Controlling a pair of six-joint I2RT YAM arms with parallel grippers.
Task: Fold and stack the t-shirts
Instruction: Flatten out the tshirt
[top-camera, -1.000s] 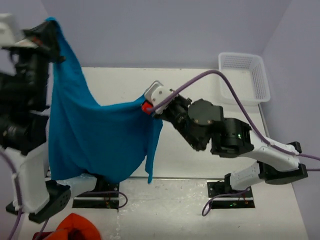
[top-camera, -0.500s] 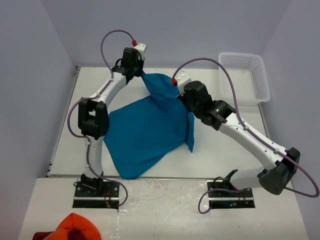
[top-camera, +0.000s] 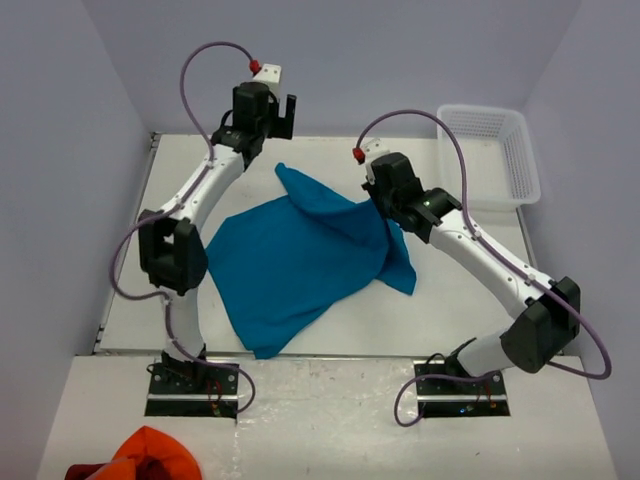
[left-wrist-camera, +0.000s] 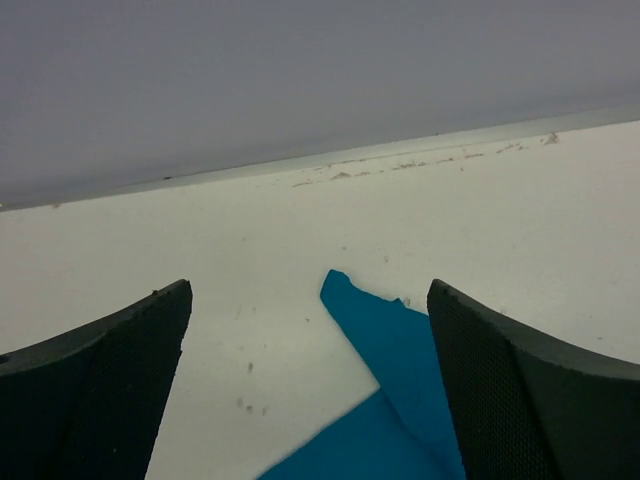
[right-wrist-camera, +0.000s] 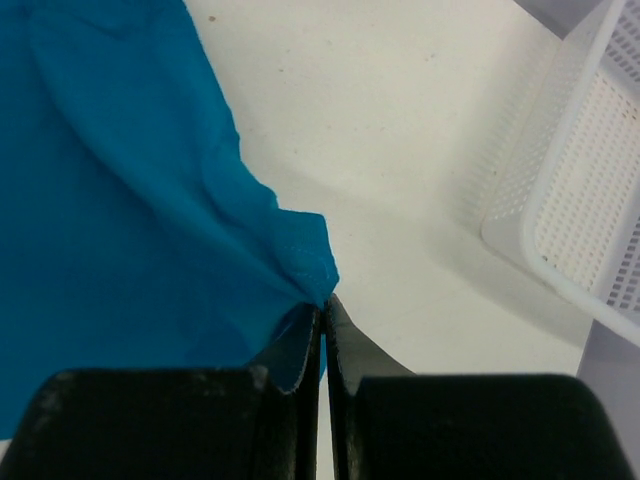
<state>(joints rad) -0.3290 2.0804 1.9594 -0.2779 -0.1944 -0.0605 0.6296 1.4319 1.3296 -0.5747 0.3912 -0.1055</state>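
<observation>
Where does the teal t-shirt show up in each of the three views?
Top external: t-shirt spread over the middle of the white table.
Left wrist: its pointed corner at bottom centre, between the fingers of the open left gripper.
Right wrist: fills the left half, an edge pinched in the shut right gripper.
Shared landmark: the white table under the cloth, in all three.

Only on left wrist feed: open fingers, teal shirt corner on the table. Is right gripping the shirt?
Observer: Yes, the right gripper is shut on the t-shirt at its edge.
Operator: Shirt flat?
Observer: Mostly spread on the table, with one ridge pulled up to that gripper.
Operator: Anything close to it?
Observer: A white basket at the table's far right corner, apart from the shirt.
</observation>
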